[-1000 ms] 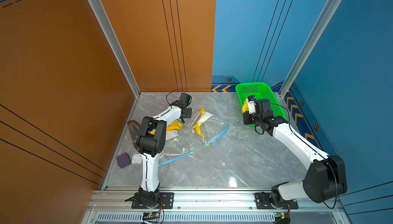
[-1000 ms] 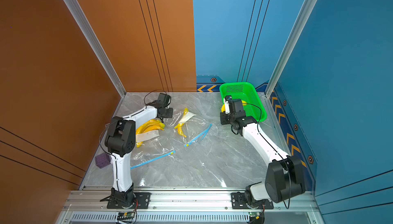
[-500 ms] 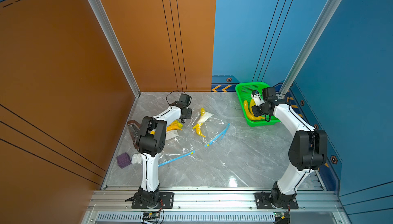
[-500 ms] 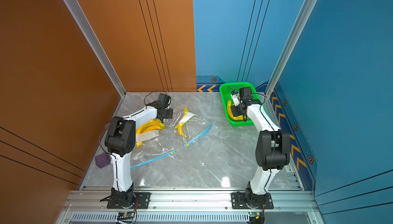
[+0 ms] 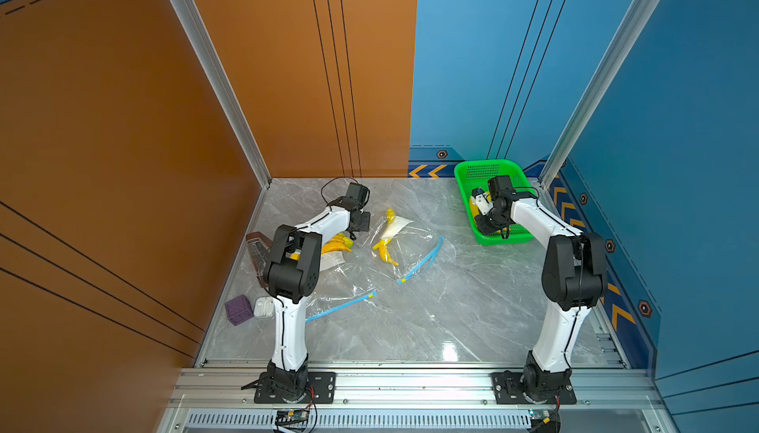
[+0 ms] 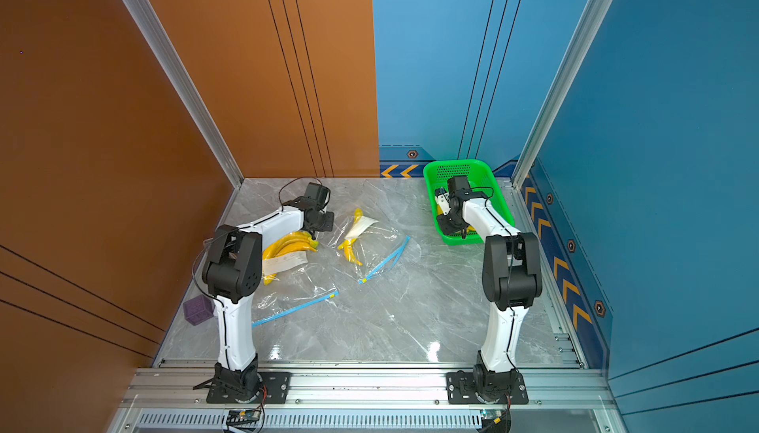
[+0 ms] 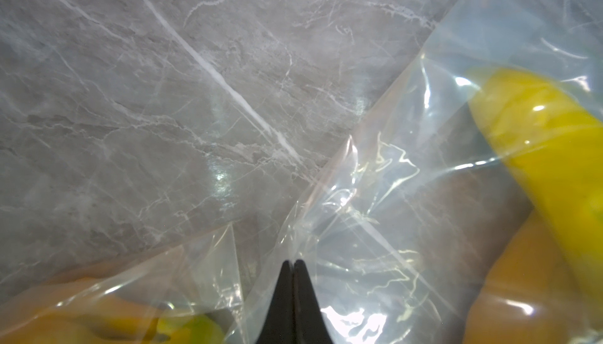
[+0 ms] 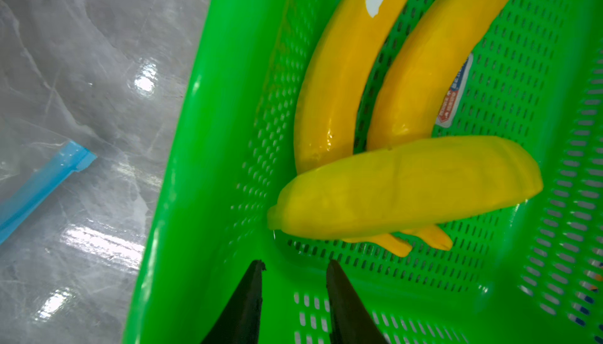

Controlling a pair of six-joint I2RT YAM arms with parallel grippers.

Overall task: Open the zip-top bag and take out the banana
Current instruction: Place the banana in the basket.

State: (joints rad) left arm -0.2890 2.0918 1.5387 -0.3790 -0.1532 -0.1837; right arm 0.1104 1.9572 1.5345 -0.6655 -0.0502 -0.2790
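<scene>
Marble tabletop (image 7: 130, 97); crinkled clear bag (image 7: 375, 228), glossy yellow banana (image 7: 538, 136) inside

Bright even overhead light, both top views sharp, white glare patches on glossy table (image 5: 449, 355) near edge, shadows soft, wrist views blurred close-up, bag (image 7: 375, 228) plastic throwing reflections.

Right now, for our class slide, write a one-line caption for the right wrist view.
Open right pincer poised over a green perforated plastic basket where one yellow banana lies across two others.
</scene>
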